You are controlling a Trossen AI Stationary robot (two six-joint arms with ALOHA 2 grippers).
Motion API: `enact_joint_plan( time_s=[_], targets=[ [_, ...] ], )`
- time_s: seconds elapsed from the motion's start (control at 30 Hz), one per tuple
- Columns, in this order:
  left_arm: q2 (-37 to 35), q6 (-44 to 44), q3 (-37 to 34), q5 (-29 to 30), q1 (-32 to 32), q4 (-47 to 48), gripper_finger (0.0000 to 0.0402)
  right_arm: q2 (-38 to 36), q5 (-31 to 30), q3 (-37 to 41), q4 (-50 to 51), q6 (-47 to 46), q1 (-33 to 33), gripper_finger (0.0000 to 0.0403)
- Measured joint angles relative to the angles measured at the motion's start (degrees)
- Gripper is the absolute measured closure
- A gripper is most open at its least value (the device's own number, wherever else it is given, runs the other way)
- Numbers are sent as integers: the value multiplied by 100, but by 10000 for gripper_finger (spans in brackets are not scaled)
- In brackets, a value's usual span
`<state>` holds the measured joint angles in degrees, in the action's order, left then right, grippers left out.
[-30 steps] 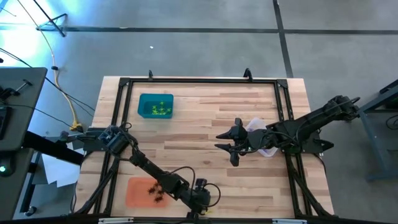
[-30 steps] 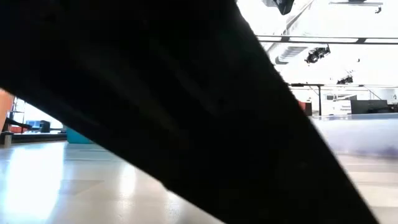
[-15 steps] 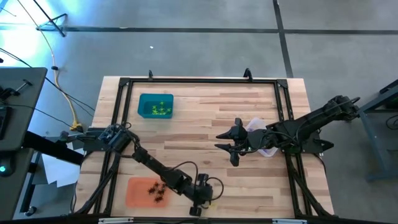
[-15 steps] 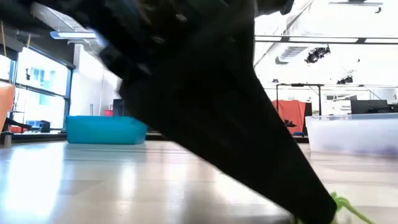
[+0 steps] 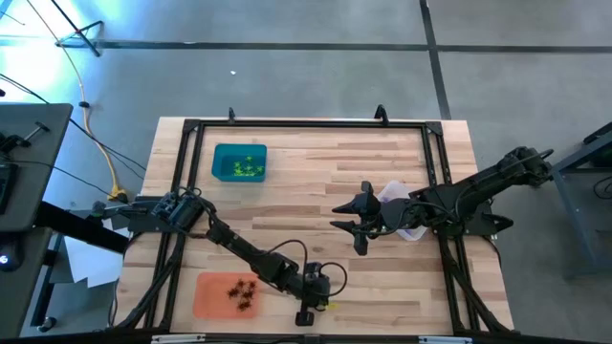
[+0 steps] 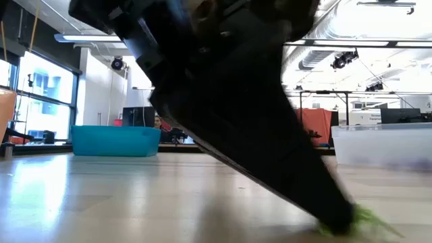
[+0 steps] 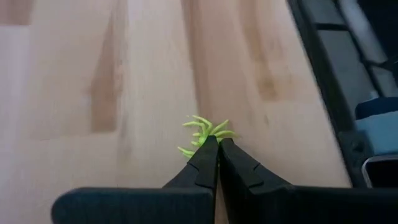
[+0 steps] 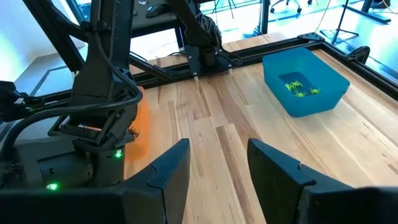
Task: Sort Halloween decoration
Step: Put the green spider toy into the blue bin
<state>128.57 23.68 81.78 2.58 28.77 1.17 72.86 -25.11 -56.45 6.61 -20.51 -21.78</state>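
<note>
High view: the left gripper [image 5: 308, 311] is low over the tabletop [image 5: 316, 191] near its front edge, just right of the orange tray [image 5: 215, 294]. A yellow-green spider [image 5: 322, 306] shows as a small bright spot beside the gripper's tip. Black spiders [image 5: 241, 294] lie in the orange tray; yellow-green spiders [image 5: 247, 170] lie in the teal tray [image 5: 238, 162] near the back left corner. The right gripper [image 5: 356, 227] hangs over the middle of the tabletop, right of centre, its fingers spread, with the clear tray [image 5: 397, 205] just behind it near the right edge.

Low view: the left gripper [image 6: 334, 219] slants down to the tabletop [image 6: 101, 202], its tip on the yellow-green spider [image 6: 368, 219]. The teal tray [image 6: 115, 141] stands far back on the left, the clear tray [image 6: 381, 145] on the right.

Left wrist view: the fingers [image 7: 205, 163] are pressed together, pinching the yellow-green spider [image 7: 205, 132], whose legs fan out beyond the tips against the wood.

Right wrist view: the fingers [image 8: 168, 168] stand spread and hold nothing. Ahead lie the teal tray [image 8: 305, 81] with its yellow-green spiders [image 8: 300, 88] and part of the orange tray [image 8: 140, 127] behind the left arm [image 8: 99, 93].
</note>
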Motion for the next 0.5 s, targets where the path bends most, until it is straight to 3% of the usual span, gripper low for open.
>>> enact_joint_plan(
  time_s=[0.5],
  targets=[
    [-745, -53, -13, 527, 65, 425, 401, 0, 0, -2, 91, 0, 0, 247]
  ],
)
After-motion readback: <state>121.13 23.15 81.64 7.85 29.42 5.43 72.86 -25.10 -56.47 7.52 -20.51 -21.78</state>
